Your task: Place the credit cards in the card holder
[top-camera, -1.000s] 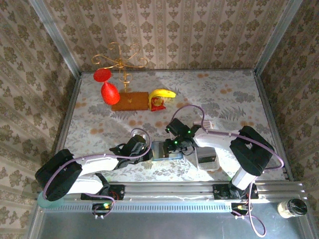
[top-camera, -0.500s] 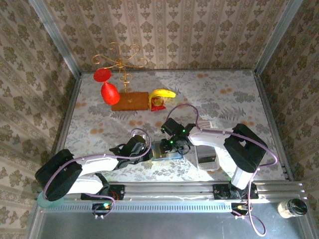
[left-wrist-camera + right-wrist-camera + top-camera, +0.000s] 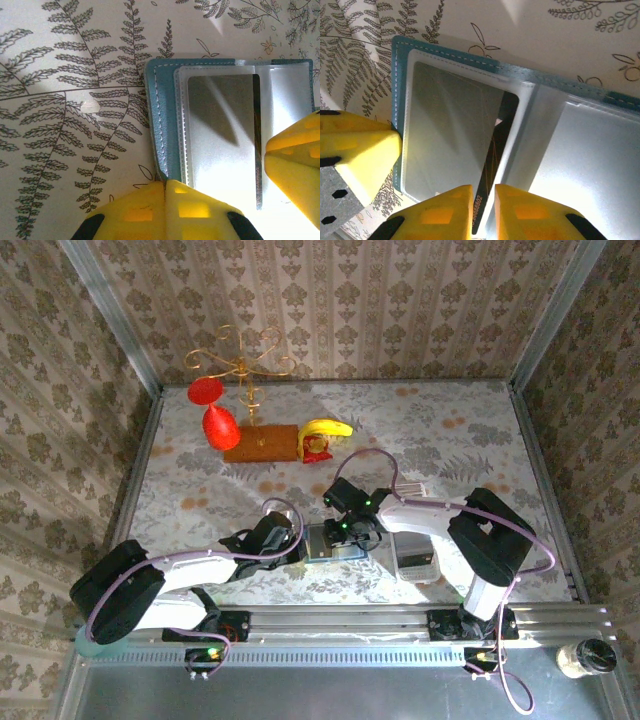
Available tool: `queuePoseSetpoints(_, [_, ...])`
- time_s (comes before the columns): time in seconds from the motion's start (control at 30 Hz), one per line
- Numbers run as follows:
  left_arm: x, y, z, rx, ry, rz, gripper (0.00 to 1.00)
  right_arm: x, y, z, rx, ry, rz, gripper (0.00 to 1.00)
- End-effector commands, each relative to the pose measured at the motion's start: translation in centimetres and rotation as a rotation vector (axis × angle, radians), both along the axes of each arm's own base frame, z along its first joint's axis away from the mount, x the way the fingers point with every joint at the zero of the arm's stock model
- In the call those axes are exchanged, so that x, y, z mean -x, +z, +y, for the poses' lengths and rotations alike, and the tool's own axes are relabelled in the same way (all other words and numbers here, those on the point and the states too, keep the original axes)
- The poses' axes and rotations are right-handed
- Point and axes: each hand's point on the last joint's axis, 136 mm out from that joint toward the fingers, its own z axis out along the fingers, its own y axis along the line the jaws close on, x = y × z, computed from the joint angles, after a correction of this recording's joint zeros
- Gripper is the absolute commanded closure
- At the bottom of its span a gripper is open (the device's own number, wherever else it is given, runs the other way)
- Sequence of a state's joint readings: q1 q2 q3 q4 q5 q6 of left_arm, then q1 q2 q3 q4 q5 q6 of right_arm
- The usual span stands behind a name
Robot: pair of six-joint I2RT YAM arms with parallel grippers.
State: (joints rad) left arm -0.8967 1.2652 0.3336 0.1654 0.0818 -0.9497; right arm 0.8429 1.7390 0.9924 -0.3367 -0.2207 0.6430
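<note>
On the patterned tabletop (image 3: 470,440), a gold wire stand (image 3: 243,360) with a red goblet (image 3: 220,425) rises from a brown board (image 3: 262,443). A banana (image 3: 328,427) lies just beside the board.

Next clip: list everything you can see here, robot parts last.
card holder: one, teal, lying open at centre, between the grippers.
credit card: one, dark edge showing, partly inside the holder.
tray: one, white, right of the holder.
wire stand: one, gold, back left, on a brown base.
red goblet: one, at the stand.
banana: one, yellow, beside the base.
jar: one, pale, near right corner.
left gripper: yellow, shut on the holder's edge.
right gripper: yellow, astride the card's end.
</note>
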Motion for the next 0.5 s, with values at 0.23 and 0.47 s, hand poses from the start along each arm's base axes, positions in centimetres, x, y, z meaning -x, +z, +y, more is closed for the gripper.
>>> queuePoseSetpoints(0.23, [1.9, -1.7, 1.2, -0.05, -0.014, 0.065, 0.94, 0.1, 0.2, 2.6, -0.084, -0.011, 0.033, 0.81])
queuePoseSetpoints(0.47, [2.0, -1.5, 1.6, -0.049, -0.01, 0.057, 0.94, 0.1, 2.7, 0.9, -0.051, -0.052, -0.041, 0.74])
